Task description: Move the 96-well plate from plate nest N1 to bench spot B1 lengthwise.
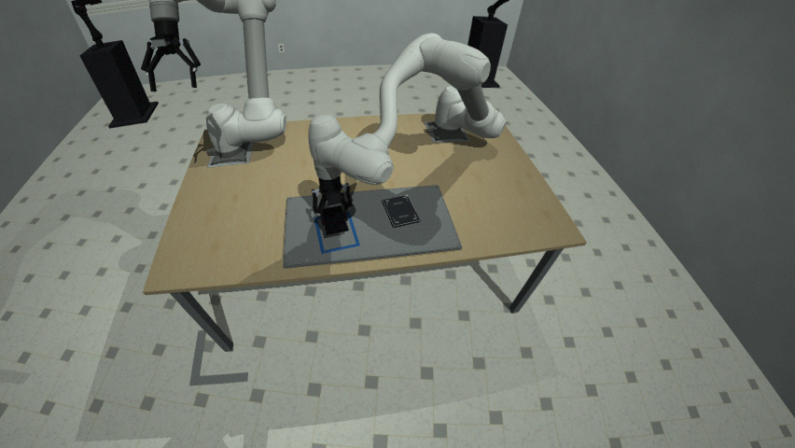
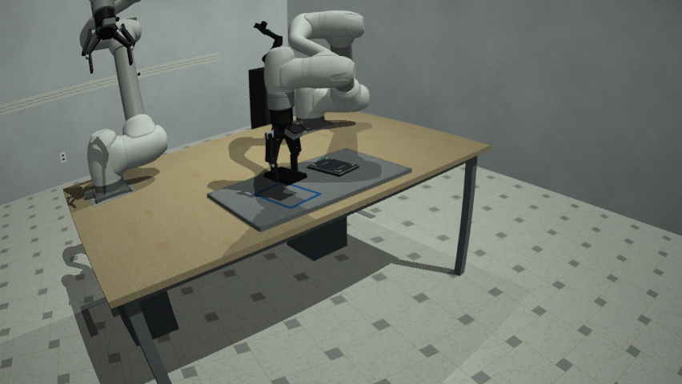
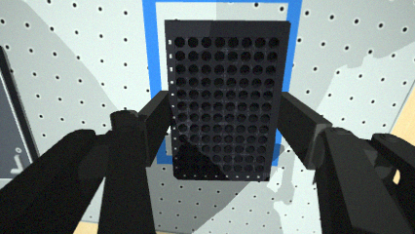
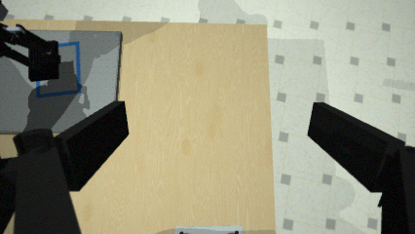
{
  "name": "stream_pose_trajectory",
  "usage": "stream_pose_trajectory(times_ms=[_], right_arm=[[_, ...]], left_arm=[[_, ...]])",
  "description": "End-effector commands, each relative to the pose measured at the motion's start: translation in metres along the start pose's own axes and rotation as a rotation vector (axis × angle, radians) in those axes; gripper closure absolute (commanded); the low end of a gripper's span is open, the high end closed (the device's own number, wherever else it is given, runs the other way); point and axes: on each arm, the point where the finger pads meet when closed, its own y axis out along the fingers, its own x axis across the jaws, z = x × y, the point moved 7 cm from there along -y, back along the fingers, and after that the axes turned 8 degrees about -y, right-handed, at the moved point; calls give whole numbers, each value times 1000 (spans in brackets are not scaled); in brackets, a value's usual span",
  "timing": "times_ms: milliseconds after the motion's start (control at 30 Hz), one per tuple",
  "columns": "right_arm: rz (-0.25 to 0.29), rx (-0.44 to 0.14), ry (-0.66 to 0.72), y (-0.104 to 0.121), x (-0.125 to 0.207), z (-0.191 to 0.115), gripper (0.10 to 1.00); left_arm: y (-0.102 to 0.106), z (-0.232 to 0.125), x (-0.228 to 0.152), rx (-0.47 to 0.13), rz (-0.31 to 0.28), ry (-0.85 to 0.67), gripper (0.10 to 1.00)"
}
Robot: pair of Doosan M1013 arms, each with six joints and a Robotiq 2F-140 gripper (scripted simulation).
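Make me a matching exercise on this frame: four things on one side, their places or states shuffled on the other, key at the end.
1. Black 96-well plate
2. Blue taped rectangular outline
3. Flat dark plate nest
4. Right gripper

A. On the grey perforated board, partly beneath the raised plate
B. Wide open, holding nothing
C. Between the left gripper's fingers
D. On the board, outside the tape, with no plate in it

Pairs: 1-C, 2-A, 3-D, 4-B
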Motion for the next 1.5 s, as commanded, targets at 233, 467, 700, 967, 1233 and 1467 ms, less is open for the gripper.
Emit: stream_pose_trajectory(times_ms=[233,467,700,967,1233,1467], right_arm=[[0,1,0,0,0,0,98],[0,1,0,0,0,0,98],[0,1,0,0,0,0,98],[0,1,0,0,0,0,98],[0,1,0,0,0,0,98],[0,1,0,0,0,0,98]], left_arm=[[15,0,0,1,-1,0,493],[23,0,-1,1,-1,0,493],[35,0,-1,1,-1,0,493],[48,0,-1,1,-1,0,493],[49,0,-1,1,-1,0,493],[49,0,-1,1,-1,0,493]])
